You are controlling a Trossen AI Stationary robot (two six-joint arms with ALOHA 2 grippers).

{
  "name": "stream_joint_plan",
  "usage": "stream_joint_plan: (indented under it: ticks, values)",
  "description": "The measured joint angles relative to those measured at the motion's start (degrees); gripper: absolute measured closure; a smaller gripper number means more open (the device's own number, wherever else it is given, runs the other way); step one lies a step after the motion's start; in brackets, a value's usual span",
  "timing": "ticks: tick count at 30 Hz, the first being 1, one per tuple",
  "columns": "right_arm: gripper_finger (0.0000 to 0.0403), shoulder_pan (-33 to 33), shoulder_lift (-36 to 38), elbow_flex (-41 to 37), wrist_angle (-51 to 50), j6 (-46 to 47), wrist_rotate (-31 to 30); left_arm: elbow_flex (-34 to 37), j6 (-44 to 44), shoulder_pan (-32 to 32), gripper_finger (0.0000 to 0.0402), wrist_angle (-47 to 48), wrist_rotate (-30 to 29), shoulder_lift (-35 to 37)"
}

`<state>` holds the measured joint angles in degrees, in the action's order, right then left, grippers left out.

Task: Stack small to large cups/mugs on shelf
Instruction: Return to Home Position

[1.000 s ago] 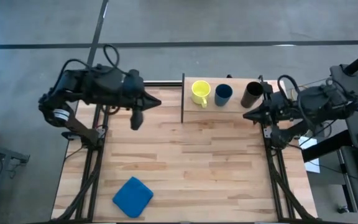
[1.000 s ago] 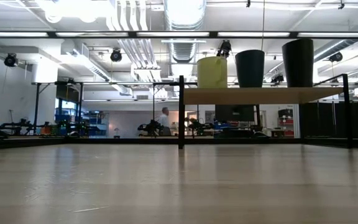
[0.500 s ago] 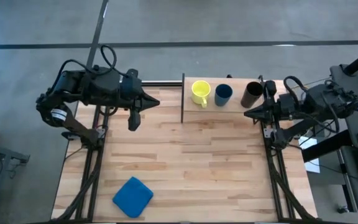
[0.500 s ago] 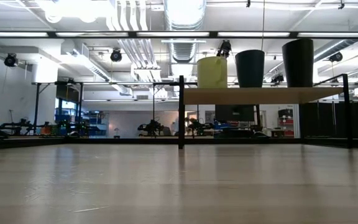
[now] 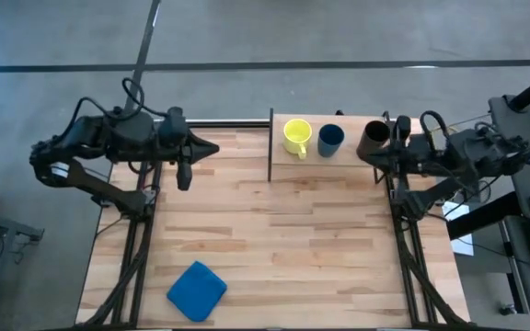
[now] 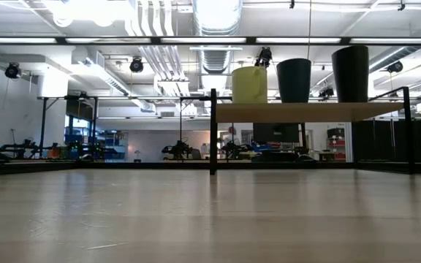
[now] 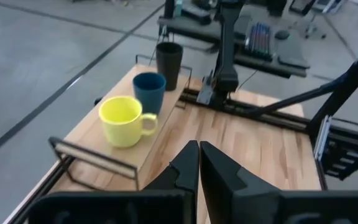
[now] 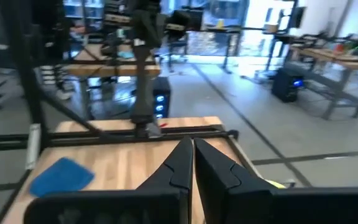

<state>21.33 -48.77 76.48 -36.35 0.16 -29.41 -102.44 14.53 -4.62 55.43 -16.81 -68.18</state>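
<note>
Robotics lab or workshop in an open industrial hall. Bare ducts and strip lights under an open ceiling, grey concrete floor. Wooden table on a metal frame, robot arms mounted at it. Workbenches loaded with gear, computer tower, keyboard, black metal racks further back.

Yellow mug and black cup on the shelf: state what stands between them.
The dark blue cup stands between the yellow mug and the black cup, clear in the high view.
</note>
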Motion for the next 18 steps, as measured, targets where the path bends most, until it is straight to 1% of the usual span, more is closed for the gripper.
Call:
stream_joint_plan:
  ticks: [2,5,9,14,18]
  values:
    - [0.0394,-0.3,0.3,-2.5,3.2,-1.0,-1.6,3.3,-0.8,0.0,0.0401,-3.8,0.2,1.3]
    - [0.0394,-1.8,-0.1,-5.7,9.4,-3.3,-1.7,6.8,-1.8,0.0,0.0401,-6.0,0.3,3.0]
    - [0.0394,-5.4,-0.1,-7.5,10.5,-4.7,-1.1,8.3,-1.4,0.0,0.0401,-7.3,0.3,5.0]
    - [0.0394,-11.7,2.1,-8.3,12.5,-5.3,8.4,8.5,-1.4,0.0,0.0401,-7.6,0.3,8.0]
    - [0.0394,-16.1,3.3,-9.1,13.1,-5.2,12.3,10.0,-1.9,0.0,0.0401,-7.7,0.3,10.6]
